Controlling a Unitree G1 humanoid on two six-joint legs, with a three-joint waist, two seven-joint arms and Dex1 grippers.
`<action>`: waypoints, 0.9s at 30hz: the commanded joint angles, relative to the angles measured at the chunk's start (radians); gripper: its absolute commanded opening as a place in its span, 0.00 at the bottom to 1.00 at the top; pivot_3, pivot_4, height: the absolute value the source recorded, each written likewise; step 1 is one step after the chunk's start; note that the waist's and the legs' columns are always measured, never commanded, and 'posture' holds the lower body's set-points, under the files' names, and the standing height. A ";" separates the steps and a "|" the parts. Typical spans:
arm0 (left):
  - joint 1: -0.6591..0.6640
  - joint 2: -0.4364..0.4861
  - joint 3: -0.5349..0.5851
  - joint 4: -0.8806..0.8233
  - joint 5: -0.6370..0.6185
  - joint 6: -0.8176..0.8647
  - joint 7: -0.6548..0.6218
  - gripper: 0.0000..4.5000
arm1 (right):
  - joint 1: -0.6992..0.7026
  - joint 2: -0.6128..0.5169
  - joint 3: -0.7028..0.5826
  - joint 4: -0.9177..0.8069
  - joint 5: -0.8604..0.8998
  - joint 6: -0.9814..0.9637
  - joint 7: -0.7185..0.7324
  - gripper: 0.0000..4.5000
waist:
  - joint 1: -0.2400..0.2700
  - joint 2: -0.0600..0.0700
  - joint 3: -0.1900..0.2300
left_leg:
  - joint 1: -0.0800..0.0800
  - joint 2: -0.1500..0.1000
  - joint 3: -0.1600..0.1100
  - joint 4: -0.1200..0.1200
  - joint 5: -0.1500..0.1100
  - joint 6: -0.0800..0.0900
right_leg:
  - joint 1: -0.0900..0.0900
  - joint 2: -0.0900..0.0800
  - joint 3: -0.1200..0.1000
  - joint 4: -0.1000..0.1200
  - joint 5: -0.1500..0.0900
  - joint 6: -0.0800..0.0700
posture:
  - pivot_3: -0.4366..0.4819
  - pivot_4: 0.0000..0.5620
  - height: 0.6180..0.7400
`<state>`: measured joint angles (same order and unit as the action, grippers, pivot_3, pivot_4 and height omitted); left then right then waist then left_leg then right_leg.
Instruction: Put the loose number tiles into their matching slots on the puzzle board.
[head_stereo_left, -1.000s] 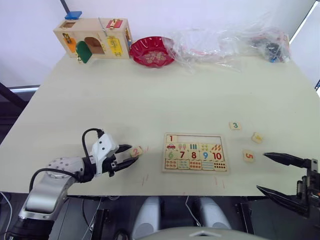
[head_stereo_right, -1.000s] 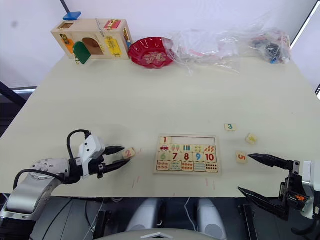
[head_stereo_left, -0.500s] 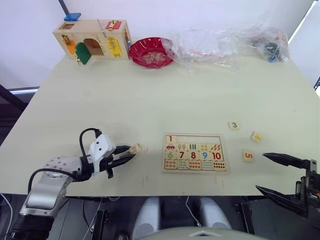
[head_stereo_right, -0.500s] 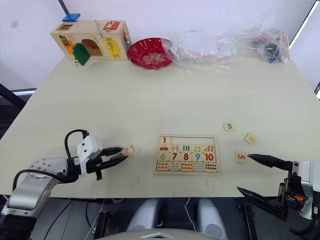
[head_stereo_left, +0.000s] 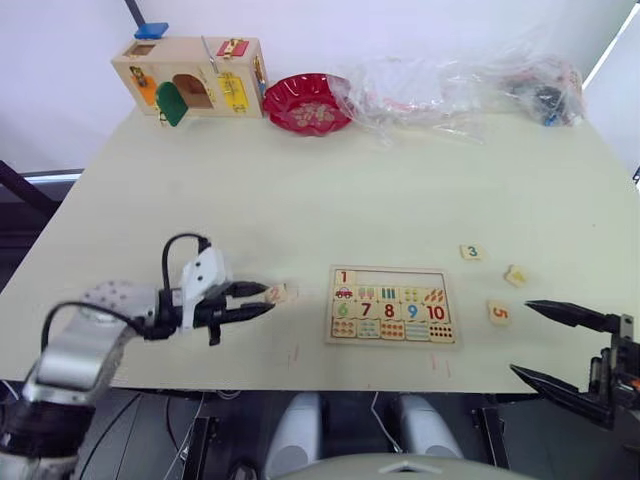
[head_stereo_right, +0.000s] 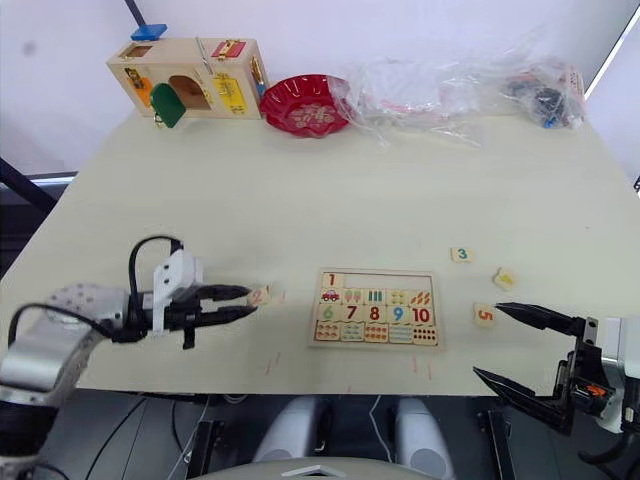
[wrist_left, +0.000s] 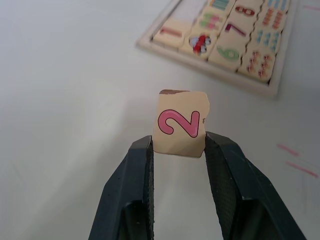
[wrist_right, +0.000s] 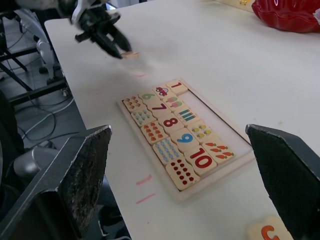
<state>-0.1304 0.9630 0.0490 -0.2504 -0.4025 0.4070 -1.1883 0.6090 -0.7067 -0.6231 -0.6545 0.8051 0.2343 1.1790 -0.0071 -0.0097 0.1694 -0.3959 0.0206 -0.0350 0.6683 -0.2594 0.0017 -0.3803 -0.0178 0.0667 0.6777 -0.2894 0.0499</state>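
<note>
Left of the puzzle board (head_stereo_left: 391, 306), the left gripper (wrist_left: 178, 145) pinches the 2 tile (wrist_left: 179, 124) — it should travel level and square to the slot right of the 1 tile (head_stereo_left: 343, 277); right gripper (head_stereo_left: 535, 340) gapes empty.

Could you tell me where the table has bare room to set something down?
The broad middle, between the red bowl and the puzzle board, is bare. It is crowded right of the board, around tiles 3 and 5.
</note>
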 joint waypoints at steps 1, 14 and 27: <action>-0.104 0.031 -0.060 -0.060 -0.025 0.080 -0.048 0.22 | 0.010 -0.002 -0.025 -0.044 0.029 0.013 -0.022 1.00 | -0.003 0.000 0.000 | 0.000 0.000 0.000 0.000 0.000 0.000 | 0.000 0.000 0.000 0.000 0.000 0.000 | 0.48 0.27 1.00; -0.683 -0.022 -0.517 -0.052 0.272 0.310 -0.124 0.22 | 0.084 0.038 -0.073 -0.133 0.055 0.040 -0.129 1.00 | -0.010 -0.004 0.003 | -0.002 -0.004 -0.001 0.000 0.000 0.000 | 0.000 0.002 0.001 0.000 0.000 0.001 | 0.48 0.27 1.00; -0.937 -0.214 -0.807 0.019 0.441 0.539 -0.145 0.22 | -0.003 0.037 0.016 -0.132 -0.010 0.023 -0.169 1.00 | -0.003 -0.007 0.005 | -0.003 -0.005 -0.002 0.001 0.000 0.000 | -0.001 0.002 0.000 0.001 0.000 0.001 | 0.48 0.27 1.00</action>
<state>-1.0352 0.7647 -0.7391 -0.2365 0.0154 0.9137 -1.3328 0.6062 -0.6753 -0.6061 -0.7636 0.7956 0.2750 1.0162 -0.0097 -0.0167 0.1741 -0.3992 0.0150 -0.0372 0.6701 -0.2592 0.0020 -0.3810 -0.0156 0.0664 0.6784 -0.2895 0.0506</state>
